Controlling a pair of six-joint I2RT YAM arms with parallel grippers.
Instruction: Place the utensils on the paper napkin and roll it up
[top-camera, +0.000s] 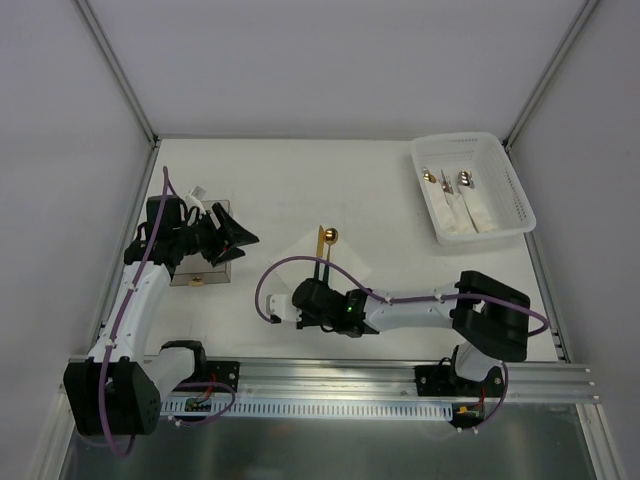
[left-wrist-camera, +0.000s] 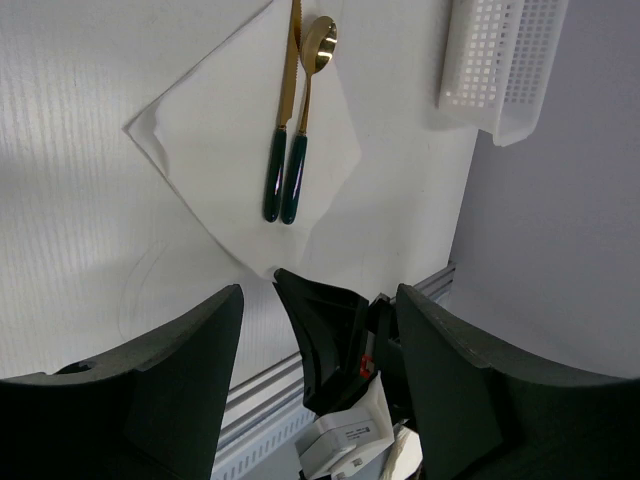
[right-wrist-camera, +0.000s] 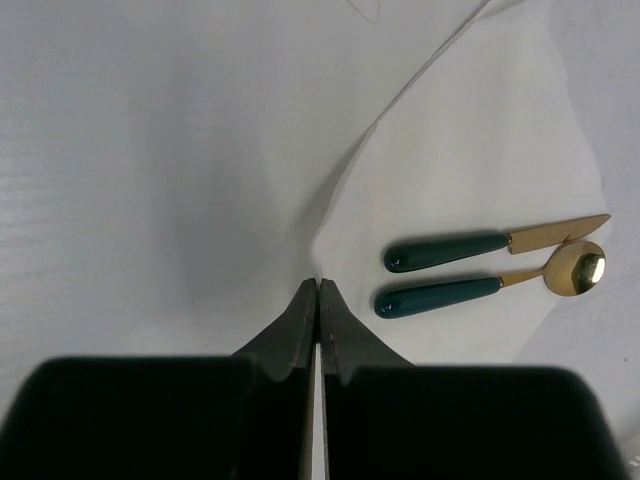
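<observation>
gold knife (right-wrist-camera: 495, 241) and spoon (right-wrist-camera: 485, 289), dark green handles, lie side by side on the white paper napkin (right-wrist-camera: 480, 140) mid worktop (top-camera: 300, 180). right hand (right-wrist-camera: 317, 292) is pressed shut, tips at the napkin's 6 o'clock corner. left hand (top-camera: 232, 232) is wide at 9 o'clock.

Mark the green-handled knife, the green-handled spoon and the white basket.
knife (right-wrist-camera: 490, 242), right wrist view, green handle near blade
spoon (right-wrist-camera: 480, 288), right wrist view, green handle near neck
basket (left-wrist-camera: 500, 60), left wrist view, mesh side wall

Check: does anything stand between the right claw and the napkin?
Nothing visible does. The right claw has its shut tips at a corner of the napkin; the knife and spoon lie farther in.
</observation>
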